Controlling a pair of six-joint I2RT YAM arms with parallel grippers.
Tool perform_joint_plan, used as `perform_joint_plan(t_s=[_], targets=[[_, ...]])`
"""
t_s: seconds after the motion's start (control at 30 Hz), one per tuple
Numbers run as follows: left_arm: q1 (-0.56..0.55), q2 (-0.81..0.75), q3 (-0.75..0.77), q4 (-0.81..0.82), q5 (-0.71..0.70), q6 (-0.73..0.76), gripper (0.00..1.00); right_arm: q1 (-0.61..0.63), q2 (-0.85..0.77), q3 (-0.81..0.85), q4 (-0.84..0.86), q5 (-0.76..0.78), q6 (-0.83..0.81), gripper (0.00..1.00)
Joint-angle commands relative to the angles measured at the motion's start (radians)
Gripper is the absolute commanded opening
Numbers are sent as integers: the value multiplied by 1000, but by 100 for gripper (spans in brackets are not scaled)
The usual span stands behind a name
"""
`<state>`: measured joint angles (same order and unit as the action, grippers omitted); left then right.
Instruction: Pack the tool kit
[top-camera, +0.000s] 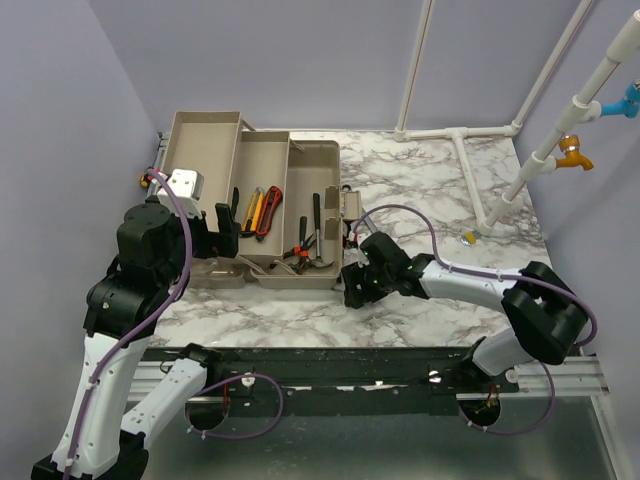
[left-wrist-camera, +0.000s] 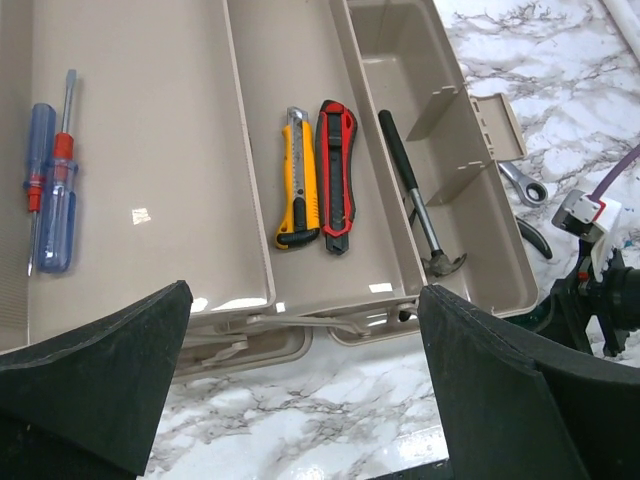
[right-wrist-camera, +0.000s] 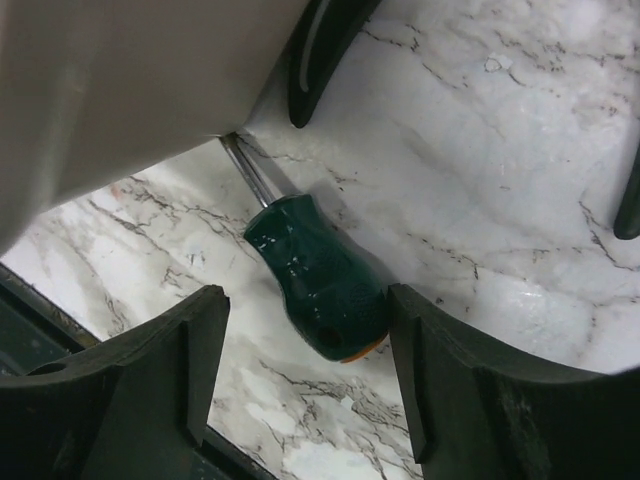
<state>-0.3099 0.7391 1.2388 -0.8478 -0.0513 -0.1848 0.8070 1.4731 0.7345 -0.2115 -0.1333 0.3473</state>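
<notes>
Open tool box (top-camera: 262, 165) sitting toward the far-left corner of the counter (top-camera: 430, 190); both claws working along its near side.
Lying inside: two blue-handled screwdrivers (left-wrist-camera: 55, 225) in the left tray, one yellow knife (left-wrist-camera: 297, 180) and one red knife (left-wrist-camera: 337, 175) in the middle tray, one hammer (left-wrist-camera: 397, 150) in the right compartment. One wrench (left-wrist-camera: 525, 183) is resting on marble outside the right wall. One green screwdriver (right-wrist-camera: 320, 275) is lying by the box's near-right corner, with the right gripper (right-wrist-camera: 305, 295) straddling its handle, jaws apart. The left gripper (left-wrist-camera: 305, 300) is hovering spread wide, holding nothing.
</notes>
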Motion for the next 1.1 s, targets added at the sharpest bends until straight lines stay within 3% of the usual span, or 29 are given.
perform_joint_plan(t_s=[0.0,0.03,0.17,0.23,0.33,0.43,0.53,0.7,0.83,1.07], targets=[[-3,-1,-20,-1,16,1,98,17,45,-2,24,39,0,66],[-4,2,-21,-6,15,4,98,18,46,-4,21,45,3,60],[-4,-8,-32,-1,48,-2,97,22,12,8,-41,73,29,15],[-4,-19,-56,19,98,-44,95,22,-38,19,-93,69,45,4],[-5,-33,-135,91,230,-167,90,23,-126,33,-173,63,59,3],[-9,-31,-256,240,452,-274,90,22,-218,51,-235,29,61,2],[-19,-31,-314,366,556,-362,90,23,-307,59,-244,-54,68,2],[-38,-60,-379,508,578,-455,92,22,-383,73,-220,-146,91,2],[-38,-79,-373,500,544,-458,94,22,-389,113,-199,-180,104,1],[-38,-144,-374,476,447,-455,96,22,-360,165,-46,-59,225,1]])
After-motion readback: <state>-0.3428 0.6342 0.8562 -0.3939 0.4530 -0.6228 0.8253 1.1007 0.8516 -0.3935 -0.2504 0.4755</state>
